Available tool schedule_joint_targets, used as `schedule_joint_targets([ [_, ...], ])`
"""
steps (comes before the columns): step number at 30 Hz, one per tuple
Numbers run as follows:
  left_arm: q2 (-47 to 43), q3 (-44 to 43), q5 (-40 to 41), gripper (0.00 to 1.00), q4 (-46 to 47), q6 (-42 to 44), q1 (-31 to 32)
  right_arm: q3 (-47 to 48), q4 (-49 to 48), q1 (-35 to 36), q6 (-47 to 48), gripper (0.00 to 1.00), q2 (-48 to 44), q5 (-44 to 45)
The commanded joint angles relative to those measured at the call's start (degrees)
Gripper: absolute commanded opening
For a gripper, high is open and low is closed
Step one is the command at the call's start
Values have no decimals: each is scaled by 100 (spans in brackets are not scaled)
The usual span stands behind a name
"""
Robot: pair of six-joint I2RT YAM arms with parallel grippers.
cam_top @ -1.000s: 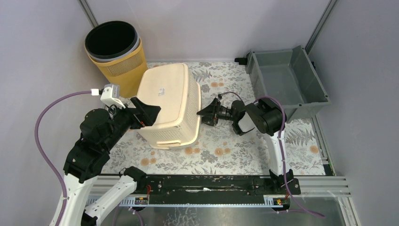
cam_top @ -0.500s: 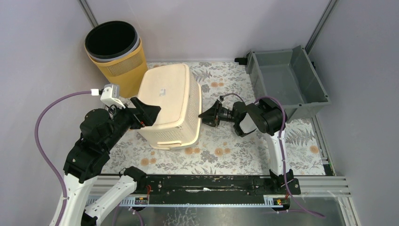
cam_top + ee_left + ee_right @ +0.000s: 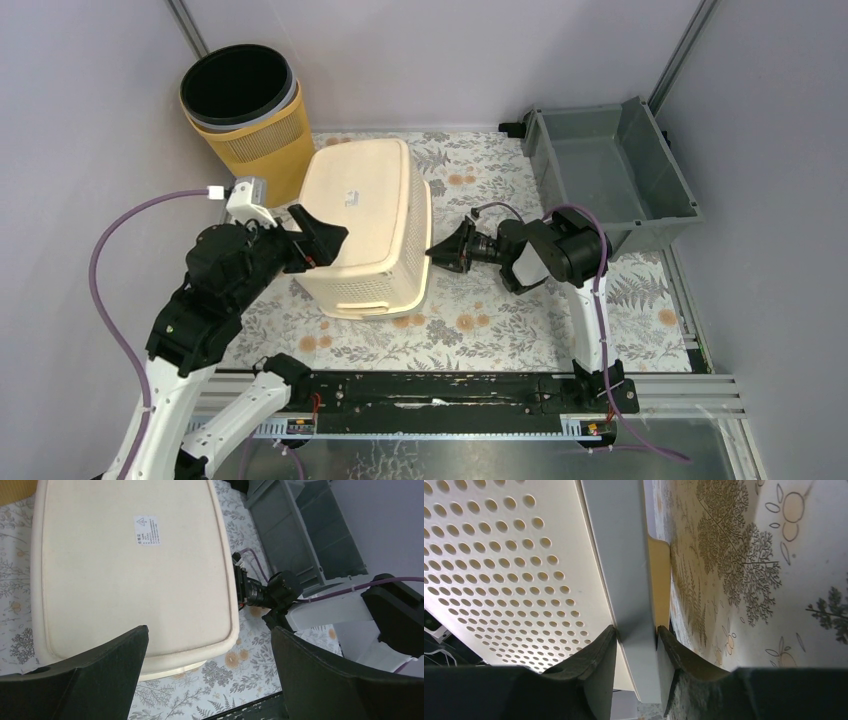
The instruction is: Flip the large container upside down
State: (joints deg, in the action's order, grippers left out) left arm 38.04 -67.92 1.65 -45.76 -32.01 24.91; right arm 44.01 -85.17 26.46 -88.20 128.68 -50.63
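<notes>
- The cream laundry basket [image 3: 362, 225] lay base-up on the floral mat [image 3: 480, 320], its long axis running near to far.
- The right gripper [image 3: 440, 252], at the basket's right side, pinched its lower rim [image 3: 634, 580] (a finger [image 3: 599, 665] on each face).
- The left gripper [image 3: 320, 240] hung spread wide over the basket's left edge.

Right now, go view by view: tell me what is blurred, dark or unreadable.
Top external: even, sharp light, only soft shadows round the basket. Left wrist: its own jaws are dark, blurred shapes; the label is too small to read. Right wrist: the rim is bright, the jaws near-black.
</notes>
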Motion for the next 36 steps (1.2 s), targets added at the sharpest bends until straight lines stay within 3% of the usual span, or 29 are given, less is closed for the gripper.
schedule_joint_targets([
  [1, 277, 163, 19, 100, 178, 58, -21, -78, -150, -78, 141, 35, -303, -158],
  [13, 820, 553, 628, 100, -56, 89, -15, -575, -158, -220, 347, 34, -381, -183],
  [28, 993, 786, 529, 100, 80, 90, -21, -1588, -799, -358, 519, 35, -435, -124],
  [36, 1046, 1066, 417, 100, 308, 46, -21, -2051, -970, -579, 567, 53, -836, -102],
])
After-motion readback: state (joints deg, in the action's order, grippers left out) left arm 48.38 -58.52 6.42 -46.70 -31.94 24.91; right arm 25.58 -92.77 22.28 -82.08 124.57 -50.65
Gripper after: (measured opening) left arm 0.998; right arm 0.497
